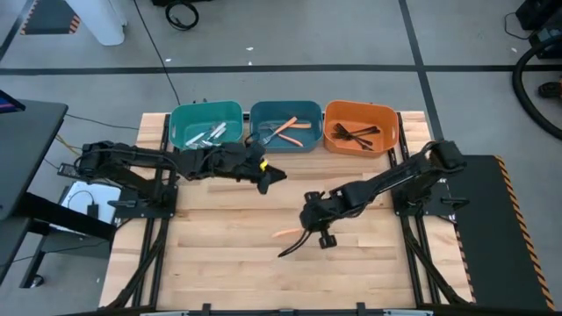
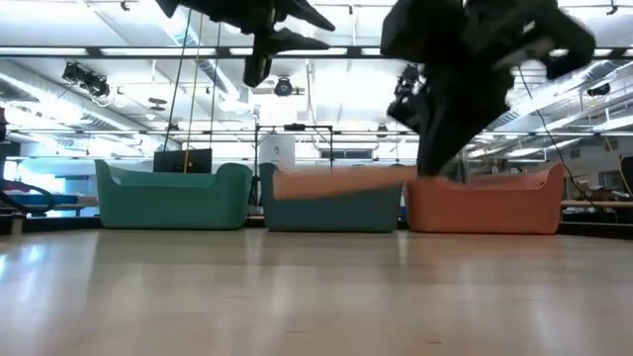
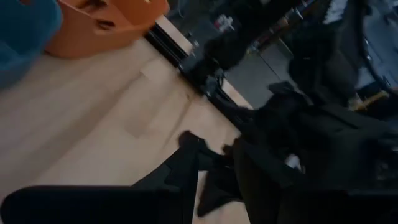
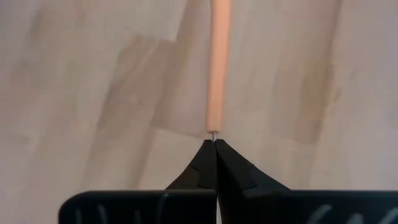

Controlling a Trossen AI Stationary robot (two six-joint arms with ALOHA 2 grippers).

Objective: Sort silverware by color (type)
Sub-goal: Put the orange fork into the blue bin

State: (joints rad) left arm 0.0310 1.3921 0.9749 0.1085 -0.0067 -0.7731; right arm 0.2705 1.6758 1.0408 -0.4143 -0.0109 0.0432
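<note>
Teal bin (image 1: 204,125), 11 o'clock: silver forks (image 1: 211,134). Blue bin (image 1: 285,125), 12 o'clock: orange-handled forks (image 1: 288,129). Orange bin (image 1: 360,127), 1 o'clock: black forks (image 1: 354,134). Left gripper (image 1: 266,178): fingers released, empty. Right gripper (image 4: 214,144), counter centre: fingers clenched on last orange-handled fork (image 4: 219,65); apparently only this remains.

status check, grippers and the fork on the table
Right gripper shut on orange-handled fork, low over table. Left gripper open, empty, near blue bin. Nothing in the way.
</note>
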